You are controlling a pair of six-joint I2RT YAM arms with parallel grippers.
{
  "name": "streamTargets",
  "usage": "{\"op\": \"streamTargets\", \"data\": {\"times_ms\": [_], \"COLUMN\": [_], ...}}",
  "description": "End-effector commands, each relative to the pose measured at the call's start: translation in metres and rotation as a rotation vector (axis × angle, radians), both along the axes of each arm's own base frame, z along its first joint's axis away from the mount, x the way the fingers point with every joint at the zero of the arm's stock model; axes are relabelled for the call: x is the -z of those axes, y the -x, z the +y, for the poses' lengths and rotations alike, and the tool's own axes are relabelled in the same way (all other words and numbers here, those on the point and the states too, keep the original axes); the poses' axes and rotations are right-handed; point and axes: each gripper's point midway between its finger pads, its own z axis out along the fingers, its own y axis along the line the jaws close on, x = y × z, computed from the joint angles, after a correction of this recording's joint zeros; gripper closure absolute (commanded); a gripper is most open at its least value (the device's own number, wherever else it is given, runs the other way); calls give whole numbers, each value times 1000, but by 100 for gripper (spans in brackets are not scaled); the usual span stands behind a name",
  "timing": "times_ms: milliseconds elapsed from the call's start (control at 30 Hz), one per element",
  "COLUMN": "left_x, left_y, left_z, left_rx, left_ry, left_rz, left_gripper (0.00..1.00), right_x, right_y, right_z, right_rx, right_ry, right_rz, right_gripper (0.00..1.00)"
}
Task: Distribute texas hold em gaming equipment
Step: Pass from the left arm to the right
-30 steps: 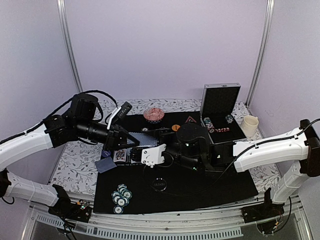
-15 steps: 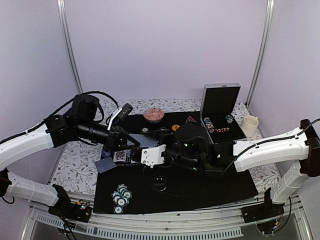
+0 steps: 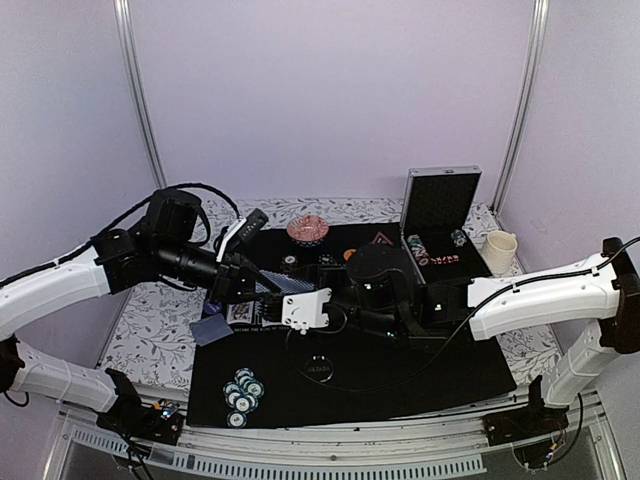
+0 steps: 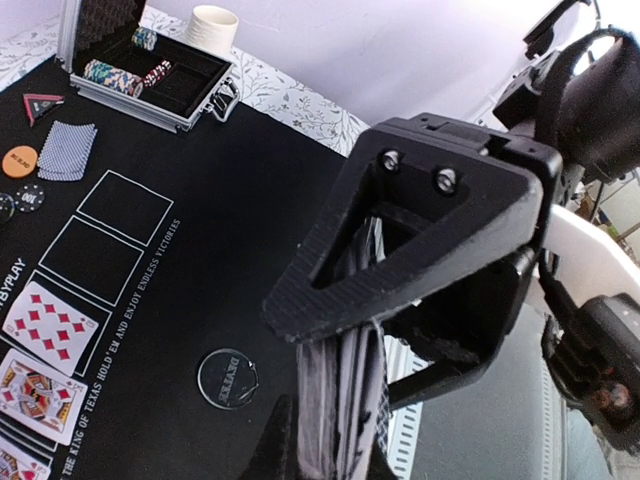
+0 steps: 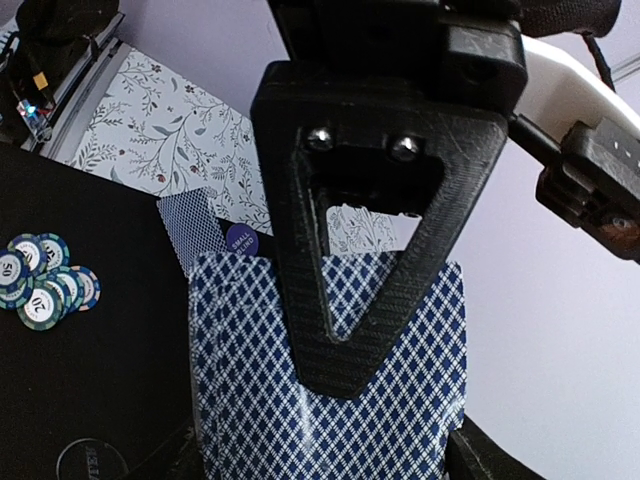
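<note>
Left wrist view: the left gripper (image 4: 355, 345) is pinched narrow on a deck of playing cards (image 4: 340, 410). The deck is seen edge-on here, held up above the black mat (image 4: 250, 230). The right wrist view gives the other side: blue diamond-pattern backs, with one finger (image 5: 345, 250) of the right gripper (image 5: 340, 388) lying flat across them. Can't tell if that one's actually squeezing anything. Writing-wise, the mat reads "THE KING OF TEXAS HOLD'EM AND ENJOY ENDLESS VICTORIES" and the clear disc (image 4: 228, 377) looks like DEALER. Only the right wrist catches the purple button (image 5: 241, 240) marked SMALL BLIND, plus the teal poker chips (image 5: 45, 285). Left wrist alone shows face-up cards (image 4: 50, 325) in the white boxes and the silver case (image 4: 135, 107) with rows of chips. Floral tablecloth (image 3: 150, 335) underneath, pale purple walls (image 3: 330, 90) all round.
</note>
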Motion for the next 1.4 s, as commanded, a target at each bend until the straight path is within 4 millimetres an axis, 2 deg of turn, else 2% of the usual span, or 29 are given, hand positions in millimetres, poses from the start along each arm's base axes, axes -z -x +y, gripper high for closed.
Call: {"op": "streamTargets", "data": {"times_ms": [0,133,233,267,367,633,1067,1233,1367], "left_x": [-21,-20,-17,-16,-11,3,2,8,3], "left_y": [20,18,12,8,-1,-10,-18,-26,-26], "left_z": [-10,-10,-10,-10,-9,-3,6,12,12], "left_rx": [119,113,78,59,15,-37,-80,-119,-118], "left_ry": [80,77,60,51,21,-54,-87,-125,-113], "left_rz": [-12,-18,-26,-32,-42,-44,-75,-77,-82], "left_gripper": [100,99,84,75,69,70,67,68,67], "right_x": [-3,-4,-5,-5,-5,-7,-9,-8,-7], "right_y": [-13,-14,-14,-16,-16,-17,-17,-18,-18], "right_z": [-3,-6,-8,-8,-10,-13,-20,-22,-22], "right_rx": [42,59,66,71,80,91,105,112,111], "right_ry": [-1,-3,-6,-5,-6,-12,-14,-12,-7], "right_rz": [20,26,27,26,26,27,24,22,23], "right_gripper": [40,41,42,42,42,42,42,42,42]}}
